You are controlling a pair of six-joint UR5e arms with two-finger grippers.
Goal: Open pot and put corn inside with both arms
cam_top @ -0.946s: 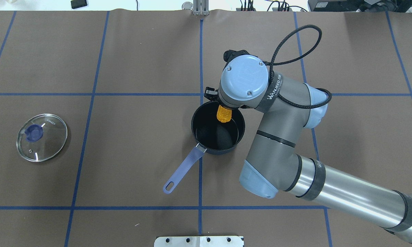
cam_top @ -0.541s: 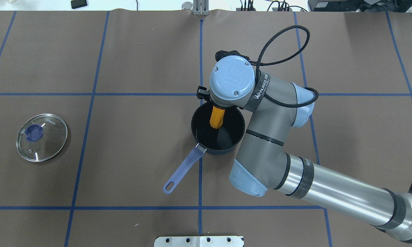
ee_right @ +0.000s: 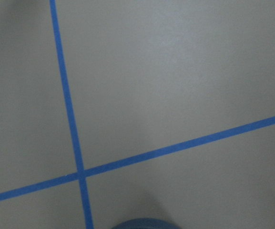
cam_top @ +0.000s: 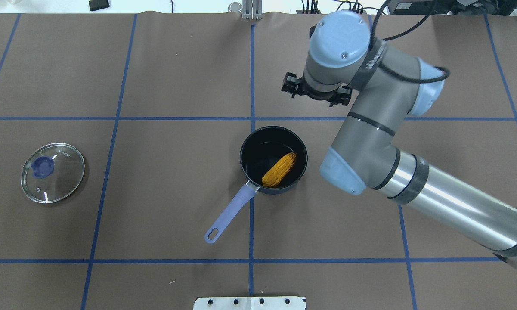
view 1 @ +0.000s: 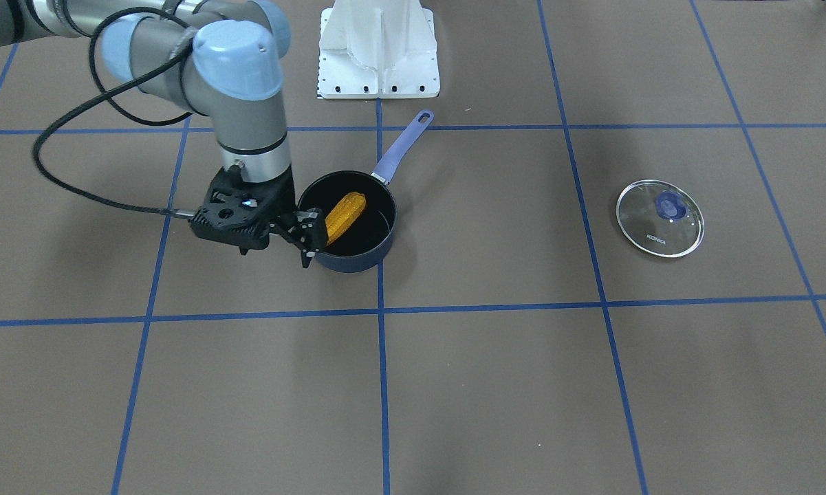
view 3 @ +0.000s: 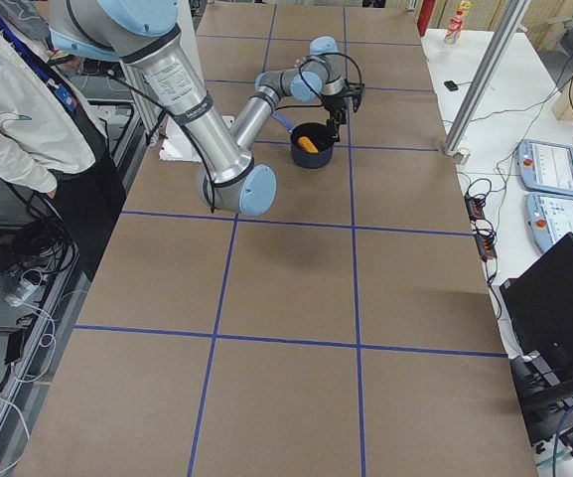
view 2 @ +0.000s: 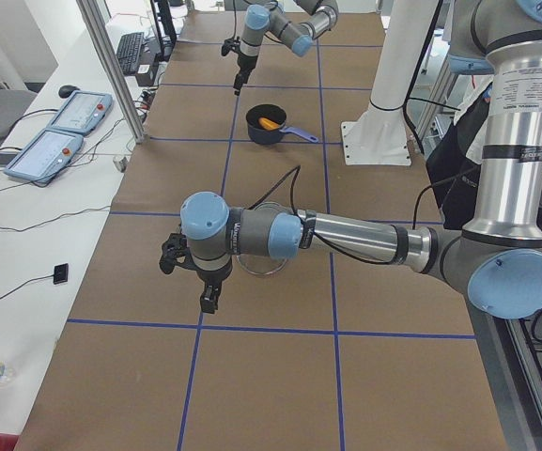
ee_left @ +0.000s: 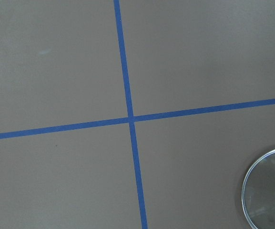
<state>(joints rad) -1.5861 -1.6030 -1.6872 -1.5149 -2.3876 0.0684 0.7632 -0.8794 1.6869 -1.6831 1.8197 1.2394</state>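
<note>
The orange-yellow corn (cam_top: 279,169) lies flat inside the open dark blue pot (cam_top: 245,148), tip toward the handle (cam_top: 230,213); it also shows in the front view (view 1: 344,214). My right gripper (view 1: 309,239) is open and empty, raised beside the pot's (view 1: 357,261) far rim. In the overhead view its fingers show beside the wrist. The glass lid (cam_top: 53,172) with a blue knob lies flat far to the left. My left gripper (view 2: 205,296) shows only in the exterior left view, hovering well above the table; I cannot tell whether it is open. The left wrist view catches the lid's edge (ee_left: 270,191).
Brown table cover with a blue tape grid. The white base plate (cam_top: 249,302) is at the near edge, the pedestal (view 1: 378,48) behind the pot. A person (view 3: 18,99) stands by the robot. Control pendants (view 2: 64,122) lie on a side bench.
The right gripper let go of the corn, which now lies in the pot. The right arm rose and swung away to the far right of the pot.
</note>
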